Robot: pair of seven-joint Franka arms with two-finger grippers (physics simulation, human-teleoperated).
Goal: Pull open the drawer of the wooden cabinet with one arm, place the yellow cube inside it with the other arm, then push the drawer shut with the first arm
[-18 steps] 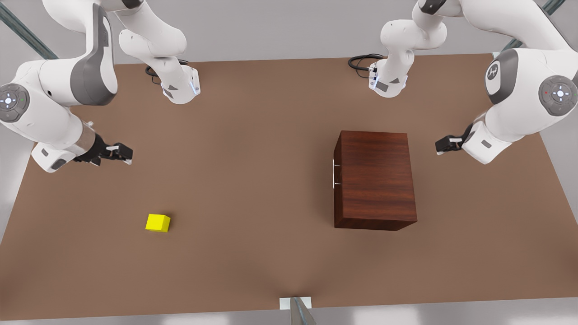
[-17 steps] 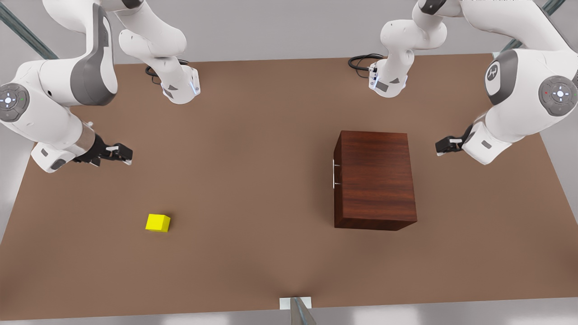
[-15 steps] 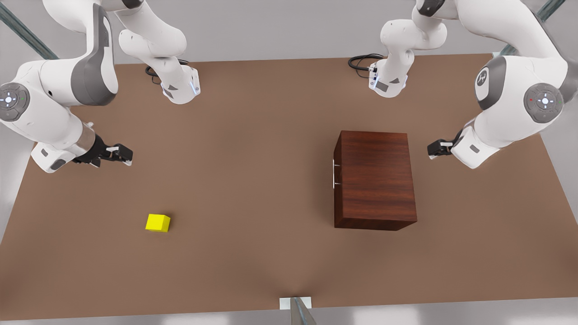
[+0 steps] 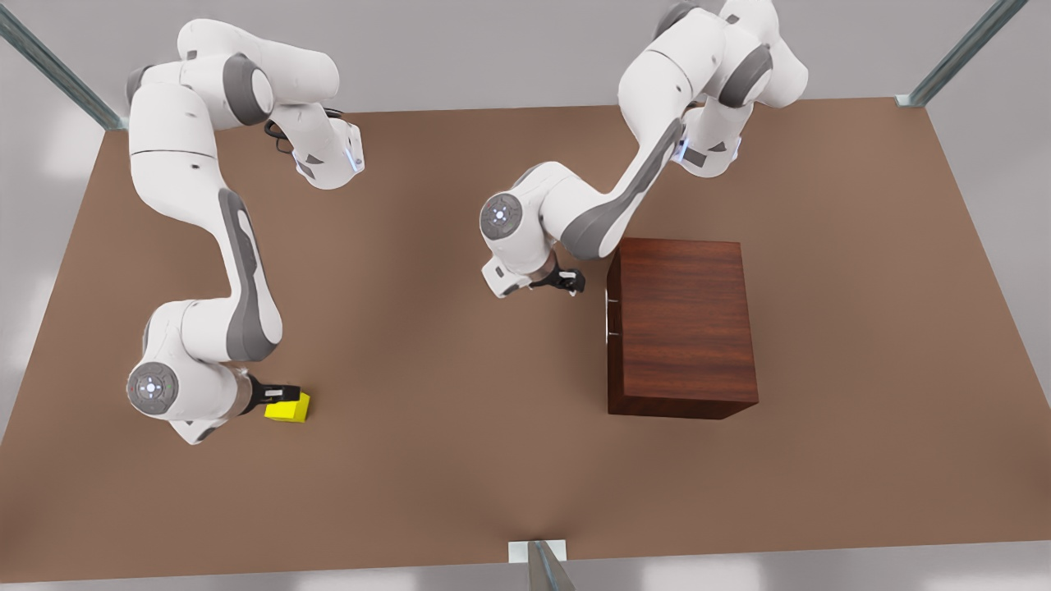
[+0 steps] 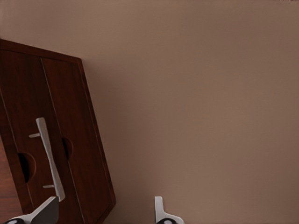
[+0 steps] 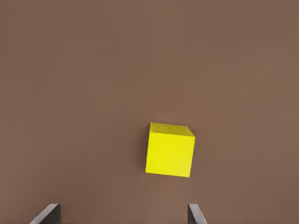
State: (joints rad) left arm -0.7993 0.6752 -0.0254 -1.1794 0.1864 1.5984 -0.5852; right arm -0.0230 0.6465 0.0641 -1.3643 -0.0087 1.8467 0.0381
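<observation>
So the right end effector [image 4: 283, 395] was down low on the front view's left side, right up against the yellow cube [image 4: 289, 408]. From its wrist camera the cube [image 6: 169, 149] sat on the brown tabletop [image 6: 93, 70] ahead of the fingertips [image 6: 46, 213], which were spread wide apart with nothing between them, so not gripping yet.

The left end effector [image 4: 572, 284] was hanging just beside the wooden cabinet [image 4: 681, 328], near the upper corner of the face with the handle. Its fingers [image 5: 46, 210] were spread apart too, nothing held. In that wrist view you could see the drawer [image 5: 56, 140] front with its thin silver bar handle [image 5: 49, 158], and one fingertip was close to the end of the bar, but I couldn't tell if it touched. The drawer looked fully pushed in, flush with the cabinet.
</observation>
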